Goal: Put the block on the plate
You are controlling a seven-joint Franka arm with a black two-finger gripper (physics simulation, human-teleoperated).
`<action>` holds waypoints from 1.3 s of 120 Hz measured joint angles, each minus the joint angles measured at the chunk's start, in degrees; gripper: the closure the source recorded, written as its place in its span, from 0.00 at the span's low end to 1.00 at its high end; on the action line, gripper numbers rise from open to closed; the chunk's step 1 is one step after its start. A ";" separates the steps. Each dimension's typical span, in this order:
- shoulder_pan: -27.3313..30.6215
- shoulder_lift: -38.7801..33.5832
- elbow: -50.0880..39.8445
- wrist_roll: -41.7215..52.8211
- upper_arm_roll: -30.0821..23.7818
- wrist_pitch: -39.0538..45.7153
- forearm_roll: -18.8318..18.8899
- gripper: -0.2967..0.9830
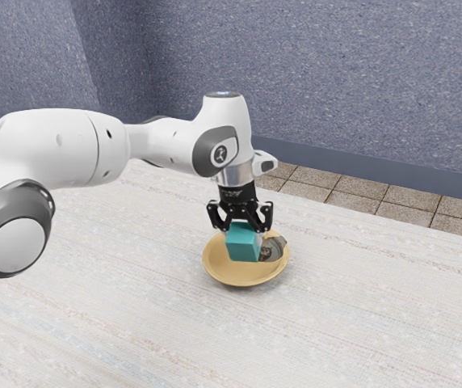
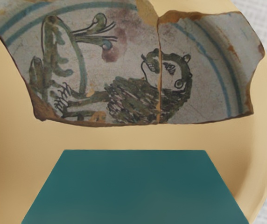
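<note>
Teal block [image 1: 242,243] over a tan plate [image 1: 245,277].
The end effector [image 1: 242,229] is clamped on it; painted shard [image 1: 274,249] to the exterior view's right.

- Brightly and fairly evenly lit in the exterior view, palest across the table [image 1: 360,323], close to washed out.
- Seems to fall mostly from above, nearly white along the top of the arm [image 1: 53,137] and greying underneath.
- Glints softly on the metal collar [image 1: 235,175].
- Darkens in the recessed corner of the wall [image 1: 320,89], beyond the table's far edge.
- Leaves a faint, soft-edged shadow on the table, close around the plate's [image 1: 216,265] underside.
- Dims in the wrist view to a flat, dark teal on the block [image 1: 242,247].
- Shades there from warm tan to brown across the plate.
</note>
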 joint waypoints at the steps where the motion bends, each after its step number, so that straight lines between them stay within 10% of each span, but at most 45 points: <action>1: 0.00 0.02 0.00 0.00 0.00 0.01 0.00 0.44; 77: -0.05 -11.10 -0.92 3.27 0.49 -0.77 0.60 0.24; 156: 0.10 -28.39 -0.40 17.23 5.96 -24.71 2.48 0.23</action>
